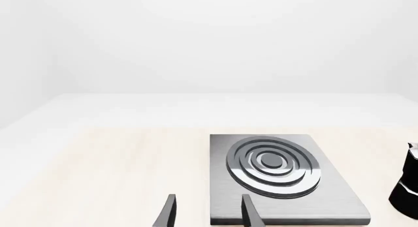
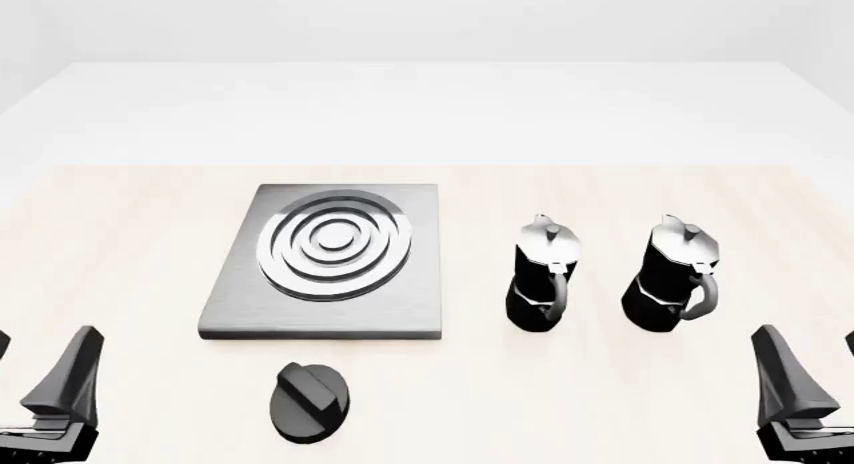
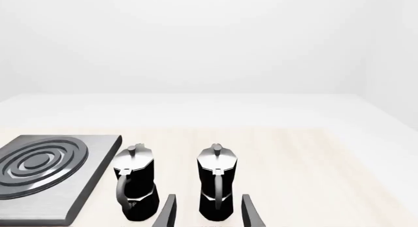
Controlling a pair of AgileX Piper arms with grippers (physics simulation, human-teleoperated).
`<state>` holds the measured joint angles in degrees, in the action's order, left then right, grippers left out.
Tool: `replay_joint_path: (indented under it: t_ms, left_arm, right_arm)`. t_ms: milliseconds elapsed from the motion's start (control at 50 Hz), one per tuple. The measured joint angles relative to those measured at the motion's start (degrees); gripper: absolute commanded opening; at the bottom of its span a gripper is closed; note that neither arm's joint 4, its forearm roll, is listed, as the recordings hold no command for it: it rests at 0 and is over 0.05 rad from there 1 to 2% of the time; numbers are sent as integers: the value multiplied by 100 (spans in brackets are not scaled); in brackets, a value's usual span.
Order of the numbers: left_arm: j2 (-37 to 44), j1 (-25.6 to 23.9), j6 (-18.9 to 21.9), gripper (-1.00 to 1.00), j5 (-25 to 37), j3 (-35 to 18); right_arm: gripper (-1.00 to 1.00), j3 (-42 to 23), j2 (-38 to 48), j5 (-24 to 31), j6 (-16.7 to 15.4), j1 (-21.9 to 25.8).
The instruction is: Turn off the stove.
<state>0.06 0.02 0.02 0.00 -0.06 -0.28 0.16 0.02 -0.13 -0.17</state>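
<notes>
Your left pincer [image 2: 30, 379] stood released at the near left corner of the table [image 2: 134, 244], its fingers [image 1: 170, 210] spread with bare wood between them and nothing held. In the left wrist view, 1 finger overlapped the near edge of the stove [image 2: 327, 264]; the front view showed the pincer well apart from the slab, to its near left.

Your right pincer [image 2: 814, 379] stood released too, at the near right corner, its 2 fingers [image 3: 250, 212] apart and empty. In the right wrist view, the right moka pot [image 2: 674, 276] showed in the gap between them, farther off on the table.

The stove, a flat grey metal slab, lay left of centre with its ring burner [image 2: 334, 244] of shiny concentric circles facing up. The knob [image 2: 308, 401], small, round and black with a raised ridge across its top, sat on the wood just near of the slab's near edge, apart from it, and to the right of your left pincer. The ridge ran on a slant.

The left moka pot [image 2: 543, 276] stood upright to the right of the stove, with the other pot beside it to the right. The 2 pots were near each other but not touching, handles toward the near side.
</notes>
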Motion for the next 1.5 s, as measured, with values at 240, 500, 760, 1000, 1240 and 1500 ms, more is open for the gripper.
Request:
replay_joint_path:
  t_ms: [240, 500, 760, 1000, 1240, 1500]
  left_arm:
    - [11, -4, -5, 100, 0, -11]
    - [9, -4, -8, 100, 9, -11]
    - [129, -40, 10, 100, 85, -86]
    - [502, -154, -28, 100, 308, -556]
    - [1320, -452, -245, 100, 537, -1308]
    - [2209, -876, -571, 100, 1263, -2233]
  right_arm:
    - [100, 8, 26, 7, -1, 39]
    - [100, 9, 48, 5, -5, 68]
    - [100, 3, 64, -7, -1, 90]
    - [100, -3, 59, -4, 4, 83]
    - [100, -6, 40, 8, 22, 72]
    - [100, -6, 37, 4, 64, 60]
